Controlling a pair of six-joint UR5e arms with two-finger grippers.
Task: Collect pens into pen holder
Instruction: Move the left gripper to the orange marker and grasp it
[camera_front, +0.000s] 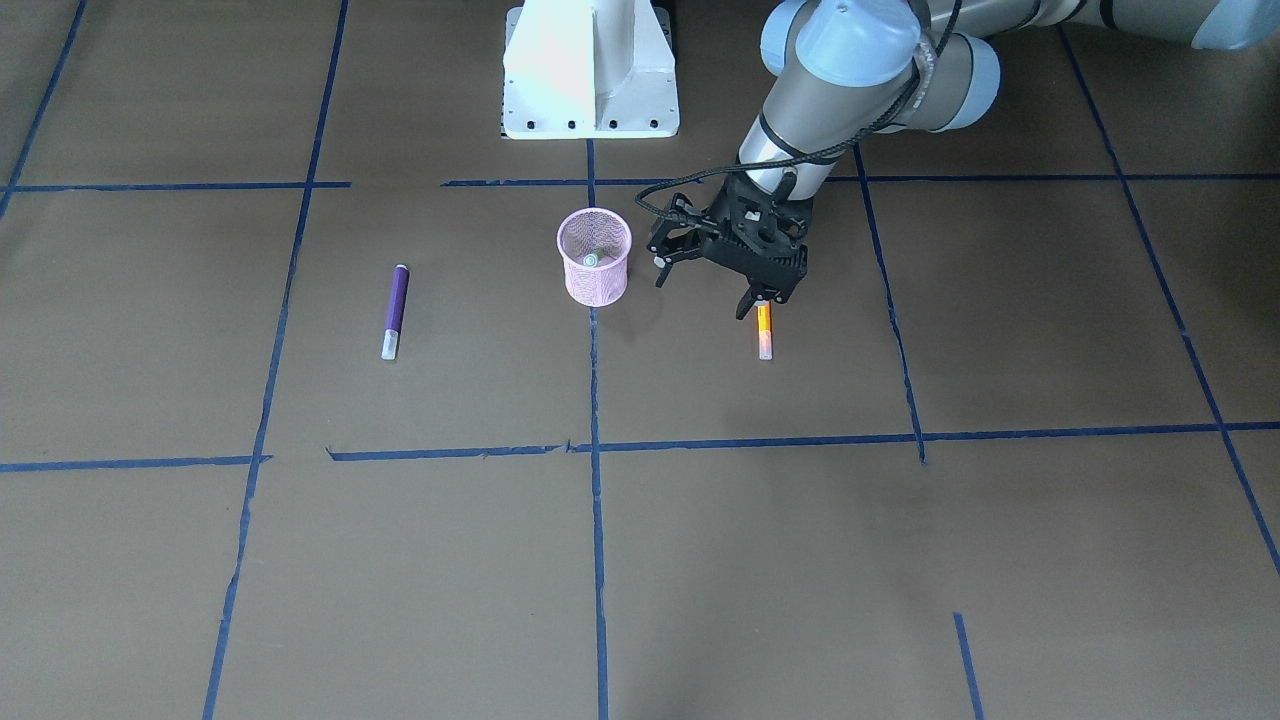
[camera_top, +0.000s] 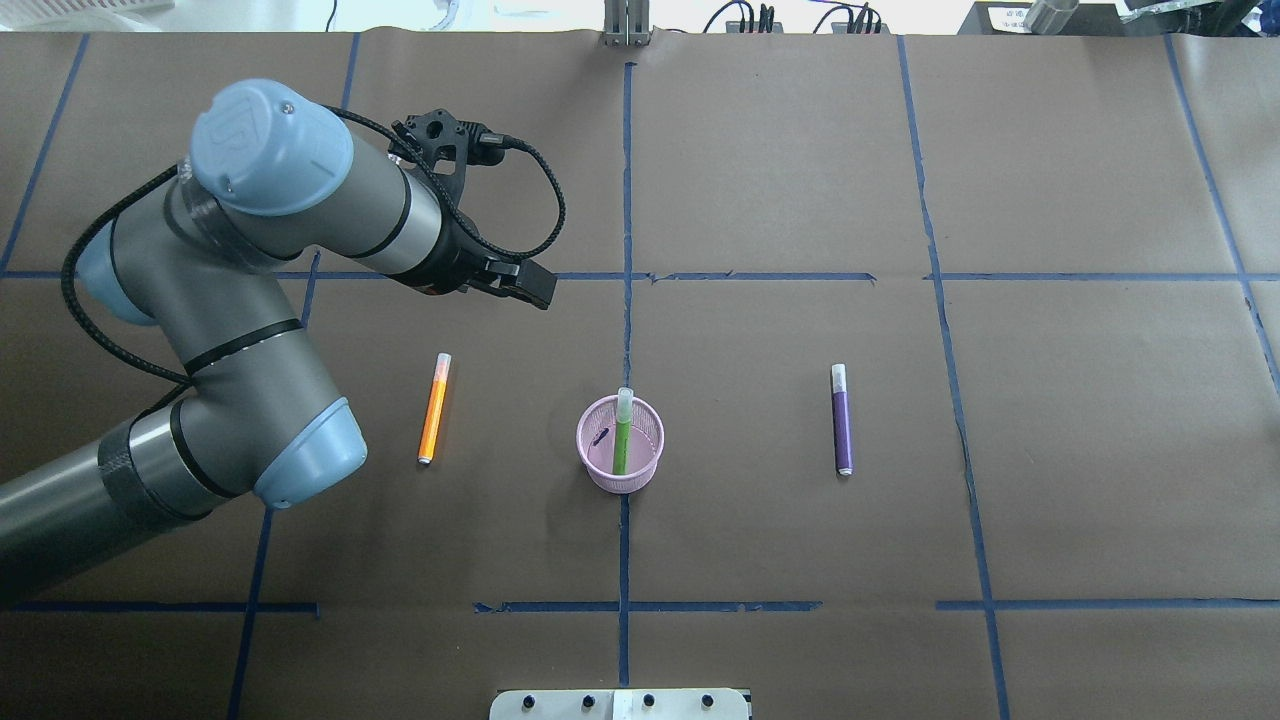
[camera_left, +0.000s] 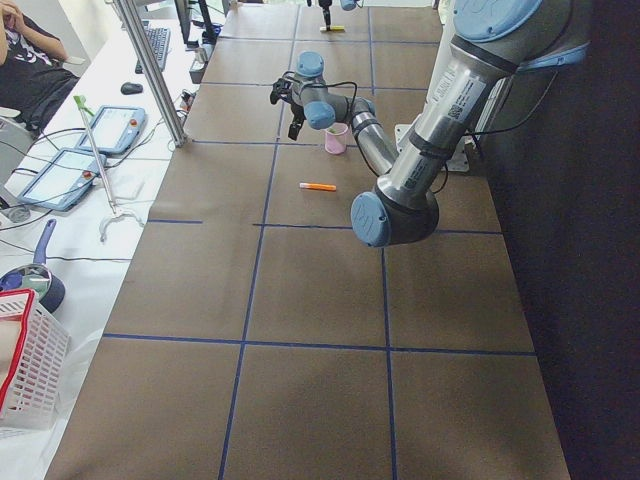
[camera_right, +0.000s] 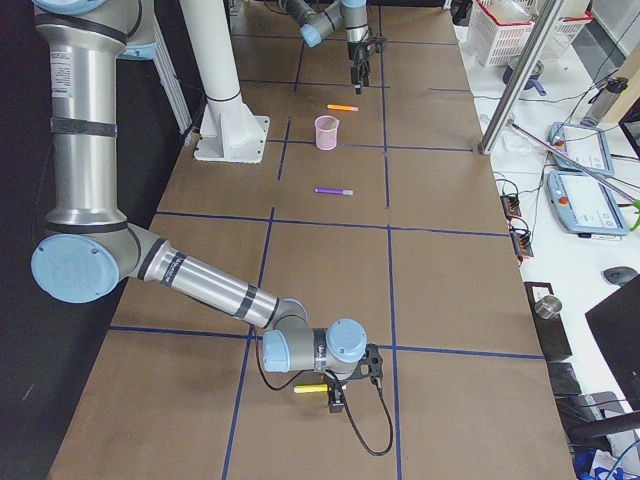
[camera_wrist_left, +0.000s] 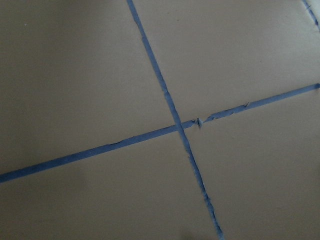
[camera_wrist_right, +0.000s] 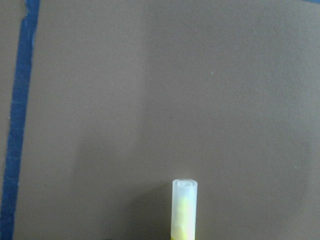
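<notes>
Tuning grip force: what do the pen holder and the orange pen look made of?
Pen holder: pink-coated wire mesh, likely metal; the wall is see-through lattice under a solid rim. Orange pen: probably plastic, smooth finish; evenly coloured barrel with a pale translucent cap.

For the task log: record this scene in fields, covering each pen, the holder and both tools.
pen holder: upright, central
green pen: standing inside the pen holder
orange pen: lying on the table, outside
purple pen: lying on the table, outside
left tool: open, empty, raised near the orange pen
right tool: beside a yellow pen; open
</notes>
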